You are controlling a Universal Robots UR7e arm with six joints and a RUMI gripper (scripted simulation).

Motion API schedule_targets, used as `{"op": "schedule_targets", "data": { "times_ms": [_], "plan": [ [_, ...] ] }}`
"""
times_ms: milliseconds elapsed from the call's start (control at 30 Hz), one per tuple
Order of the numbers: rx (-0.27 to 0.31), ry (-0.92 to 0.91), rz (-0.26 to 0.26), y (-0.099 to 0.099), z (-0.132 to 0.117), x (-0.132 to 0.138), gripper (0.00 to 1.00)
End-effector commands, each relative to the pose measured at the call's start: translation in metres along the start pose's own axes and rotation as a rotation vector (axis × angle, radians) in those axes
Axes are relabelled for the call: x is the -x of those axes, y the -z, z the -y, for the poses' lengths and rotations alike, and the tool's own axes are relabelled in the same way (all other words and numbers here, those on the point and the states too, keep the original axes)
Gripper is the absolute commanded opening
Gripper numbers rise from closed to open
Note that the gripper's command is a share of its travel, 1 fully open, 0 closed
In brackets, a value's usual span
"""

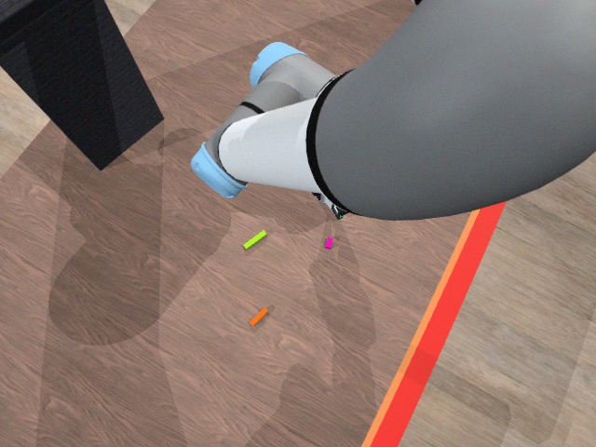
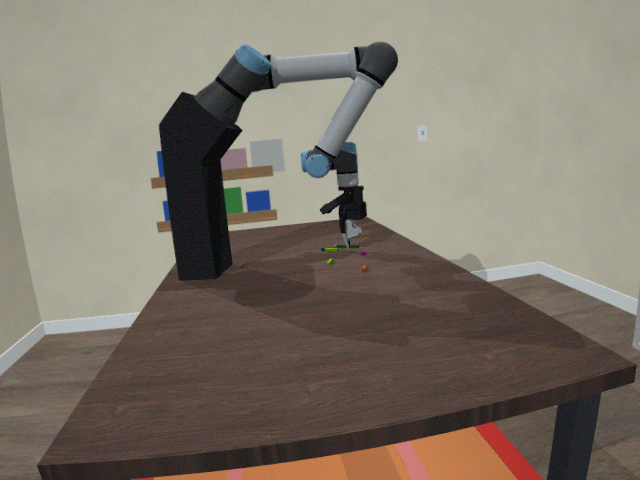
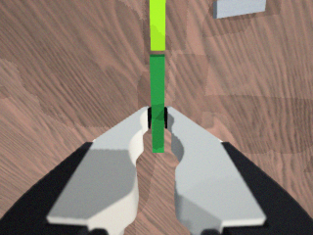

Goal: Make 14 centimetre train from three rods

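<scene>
Top view: lime rod (image 1: 254, 239) at centre, orange rod (image 1: 259, 316) (image 2: 364, 268) below it, magenta rod (image 1: 329, 242) (image 2: 363, 253) right of centre.

Exterior view: my gripper (image 2: 347, 245) (image 3: 157, 108) is right of centre, low over the table (image 2: 310, 330); a blue rod (image 2: 323, 249) adjoins a second lime rod (image 2: 331, 249) (image 3: 157, 24).

Wrist view: I have the green rod (image 3: 157, 83) (image 2: 353, 246) clamped mid-frame, in line with the second lime rod at top, a narrow gap between; a grey rod (image 3: 240, 8) lies upper right.

Jaws (image 2: 347, 244) closed on green rod — wrist (image 2: 347, 167) above, pointing down.
</scene>
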State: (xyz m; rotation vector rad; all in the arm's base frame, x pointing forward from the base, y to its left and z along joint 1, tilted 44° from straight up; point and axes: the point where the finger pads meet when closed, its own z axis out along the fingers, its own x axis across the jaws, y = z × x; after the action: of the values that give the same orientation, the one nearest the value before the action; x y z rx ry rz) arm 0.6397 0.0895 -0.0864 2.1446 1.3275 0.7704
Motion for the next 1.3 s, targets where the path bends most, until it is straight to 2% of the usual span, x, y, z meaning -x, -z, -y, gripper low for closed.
{"op": "schedule_targets", "data": {
  "times_ms": [0,1267],
  "plan": [
    [0.001,0.0,-0.001,0.0,0.0,0.0,0.0],
    [0.001,0.0,-0.001,-0.012,0.0,0.0,0.0]
  ]
}}
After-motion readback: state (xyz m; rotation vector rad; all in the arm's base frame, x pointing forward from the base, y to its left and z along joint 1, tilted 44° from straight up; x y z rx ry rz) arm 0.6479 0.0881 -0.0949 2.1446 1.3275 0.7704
